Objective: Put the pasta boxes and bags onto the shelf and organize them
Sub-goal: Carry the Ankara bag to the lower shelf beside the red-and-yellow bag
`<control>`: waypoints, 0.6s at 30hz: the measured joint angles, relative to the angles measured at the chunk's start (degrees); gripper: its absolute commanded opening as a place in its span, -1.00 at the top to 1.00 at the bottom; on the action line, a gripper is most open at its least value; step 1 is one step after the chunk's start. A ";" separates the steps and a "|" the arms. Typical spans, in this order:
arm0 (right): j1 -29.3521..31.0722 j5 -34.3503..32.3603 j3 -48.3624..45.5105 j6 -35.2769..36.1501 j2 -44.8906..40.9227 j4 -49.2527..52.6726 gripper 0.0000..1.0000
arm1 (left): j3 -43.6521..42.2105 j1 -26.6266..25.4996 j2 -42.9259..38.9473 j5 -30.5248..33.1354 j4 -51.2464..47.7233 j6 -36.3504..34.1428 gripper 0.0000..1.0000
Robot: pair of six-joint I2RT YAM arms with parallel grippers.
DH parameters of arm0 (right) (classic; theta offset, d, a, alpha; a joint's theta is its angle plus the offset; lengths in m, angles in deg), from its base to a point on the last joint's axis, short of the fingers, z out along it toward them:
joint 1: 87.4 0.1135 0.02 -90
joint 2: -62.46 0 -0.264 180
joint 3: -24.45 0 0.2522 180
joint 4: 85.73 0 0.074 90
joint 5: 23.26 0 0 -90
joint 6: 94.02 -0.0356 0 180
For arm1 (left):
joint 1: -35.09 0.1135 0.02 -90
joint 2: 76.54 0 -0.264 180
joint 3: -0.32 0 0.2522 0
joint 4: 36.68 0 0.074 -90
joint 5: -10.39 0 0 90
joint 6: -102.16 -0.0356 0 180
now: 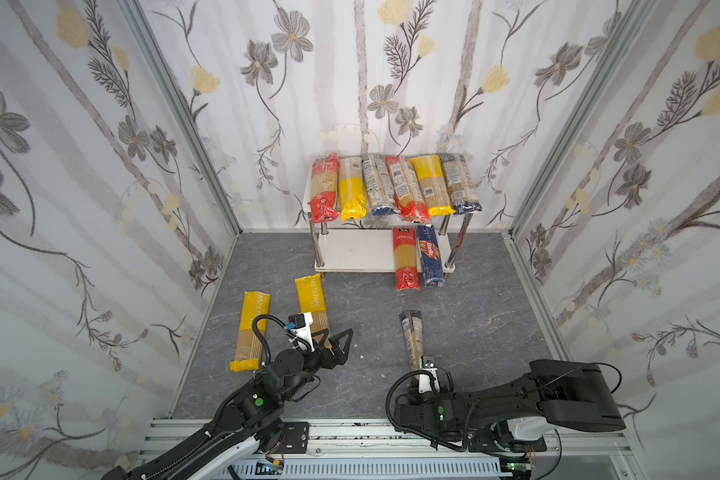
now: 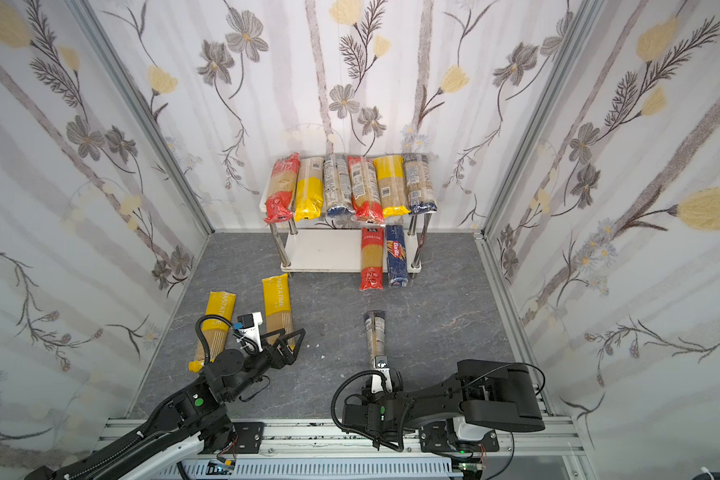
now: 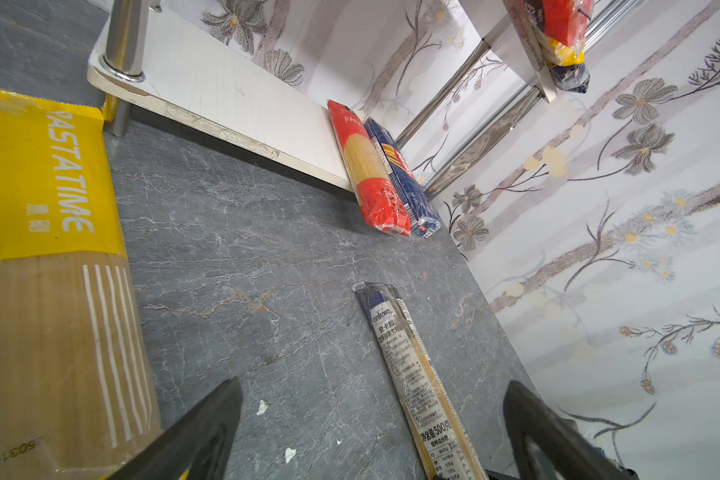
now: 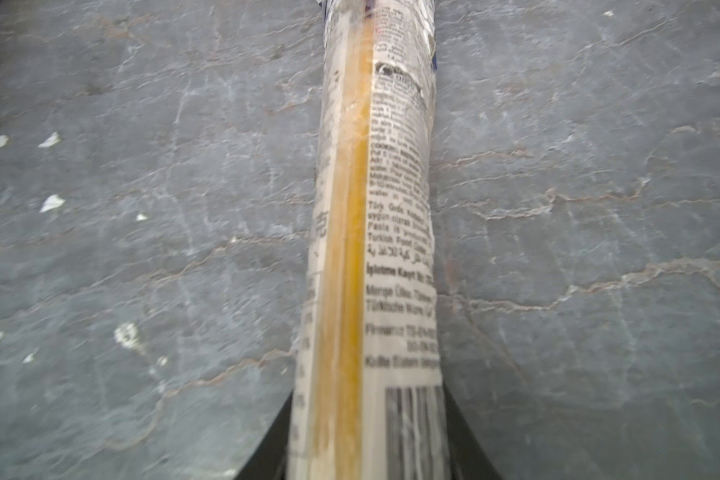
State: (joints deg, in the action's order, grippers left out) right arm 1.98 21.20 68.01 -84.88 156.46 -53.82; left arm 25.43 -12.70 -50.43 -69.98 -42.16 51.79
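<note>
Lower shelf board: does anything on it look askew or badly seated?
Yes. The red-ended pack and the Barilla box stick out past the front edge of the lower board, near ends sloping down toward the floor rather than lying flat. Small white flecks also litter the floor.

Black arms (image 1: 558, 395), white wrist mounts (image 1: 305, 328), ribbed cable loops (image 1: 260, 332), green dots (image 1: 259, 402); left hand (image 1: 339, 332): triangular black fingers (image 3: 208, 428).

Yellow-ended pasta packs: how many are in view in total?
4. On the shelf, top board: second pack and fifth pack from the left. On the floor by the left hand: outer pack and inner pack. None seems hidden.
</note>
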 measured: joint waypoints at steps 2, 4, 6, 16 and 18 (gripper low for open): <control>0.81 1.44 1.36 0.55 -0.28 0.46 0.58 | 0.00 0.00 -0.98 0.04 -1.07 0.07 -1.00; 1.40 2.75 2.69 1.44 -0.72 0.83 0.59 | 0.00 0.00 -2.40 0.26 -2.32 0.42 -1.00; 1.60 4.04 3.74 2.36 -1.53 1.05 0.59 | 0.00 0.00 -3.65 0.33 -3.21 0.66 -1.00; 1.68 10.58 6.88 7.21 -8.92 2.86 0.62 | 0.09 0.00 -8.61 2.38 -8.61 0.92 -1.00; 1.25 11.45 7.50 8.17 -9.94 3.43 0.62 | 0.09 0.00 -9.25 2.86 -9.62 1.07 -1.00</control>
State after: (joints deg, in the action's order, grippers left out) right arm 3.23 32.66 75.51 -76.70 146.51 -50.39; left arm 25.52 -12.70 -59.67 -67.11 -51.78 52.86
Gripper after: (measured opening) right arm 0.354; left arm 0.998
